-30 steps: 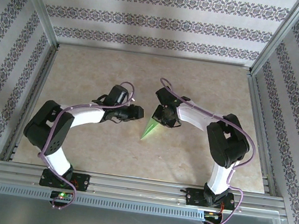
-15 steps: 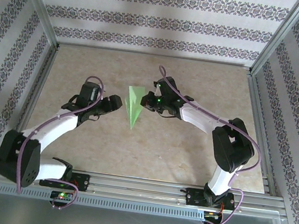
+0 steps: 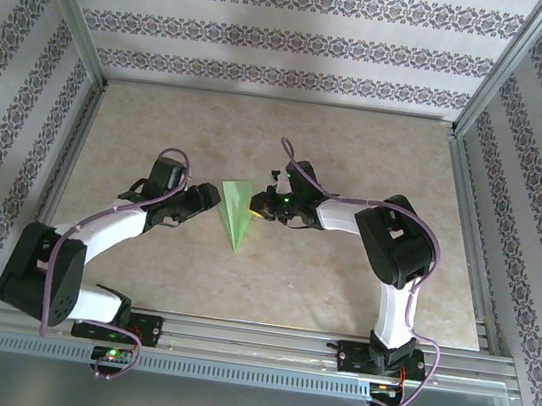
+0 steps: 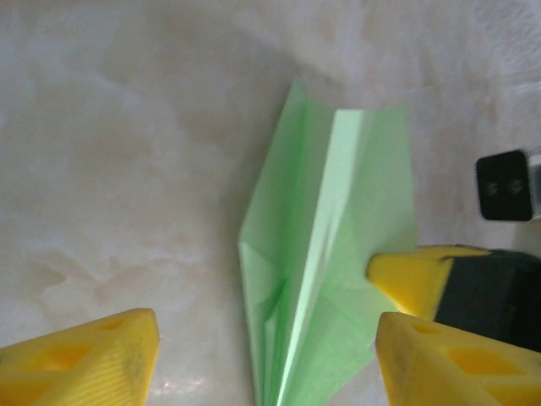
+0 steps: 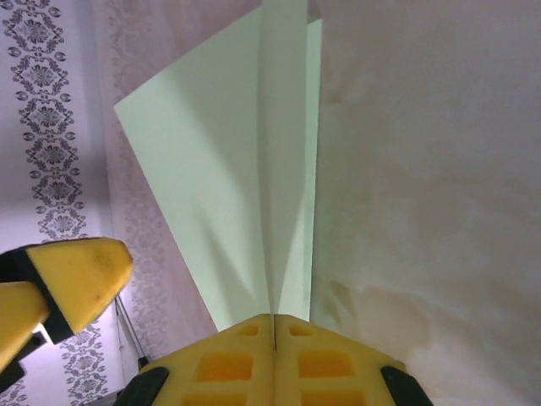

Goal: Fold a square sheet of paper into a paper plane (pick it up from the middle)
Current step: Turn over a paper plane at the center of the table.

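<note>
Cannot see the lower end of the paper plane [image 4: 321, 254], cut by the left wrist view's bottom edge, nor its strip pinched inside the right gripper [image 5: 273, 326].

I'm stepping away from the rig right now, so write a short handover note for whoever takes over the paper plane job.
Right gripper: shut on the paper plane, pinching its folded layers.
Left gripper: open, both fingers short of the plane, not gripping.
Done: the sheet is already folded into a pointed dart with a centre crease.
Left: probably only tidying the creases and setting it down.
</note>
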Robot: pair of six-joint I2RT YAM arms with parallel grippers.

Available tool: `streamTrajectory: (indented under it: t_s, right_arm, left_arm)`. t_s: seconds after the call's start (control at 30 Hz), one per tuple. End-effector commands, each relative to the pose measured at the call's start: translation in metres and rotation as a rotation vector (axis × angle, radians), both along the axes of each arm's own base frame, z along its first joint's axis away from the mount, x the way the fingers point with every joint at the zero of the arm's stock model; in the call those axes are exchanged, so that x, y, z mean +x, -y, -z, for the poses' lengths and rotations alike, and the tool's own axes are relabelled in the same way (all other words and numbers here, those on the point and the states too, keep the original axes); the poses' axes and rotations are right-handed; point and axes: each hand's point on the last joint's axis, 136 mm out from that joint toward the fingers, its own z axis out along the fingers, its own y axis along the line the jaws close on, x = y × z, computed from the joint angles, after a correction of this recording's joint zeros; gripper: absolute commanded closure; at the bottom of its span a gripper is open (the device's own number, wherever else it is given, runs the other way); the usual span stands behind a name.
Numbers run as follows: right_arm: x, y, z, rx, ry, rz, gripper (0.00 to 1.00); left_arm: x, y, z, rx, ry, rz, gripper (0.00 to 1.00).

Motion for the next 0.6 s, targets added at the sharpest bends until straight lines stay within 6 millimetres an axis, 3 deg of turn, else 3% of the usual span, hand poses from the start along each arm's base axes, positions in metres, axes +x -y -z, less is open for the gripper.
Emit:
streamTrajectory:
  t_s: [0.0,0.17,0.57]
  right_arm:
    - [0.003,0.003,-0.001,0.045,0.019,-0.011,1.0]
    - [0.001,0.012,0.009,0.033,-0.005,-0.001,1.0]
    - [0.0,0.022,0.026,0.002,-0.044,0.025,1.0]
  left_arm:
    - [0.007,0.013,-0.002,-0.083,0.007,0.016,0.37]
    - [0.013,0.03,0.007,-0.146,-0.026,0.053,0.51]
    - [0.03,0.062,0.013,-0.238,-0.026,0.146,0.57]
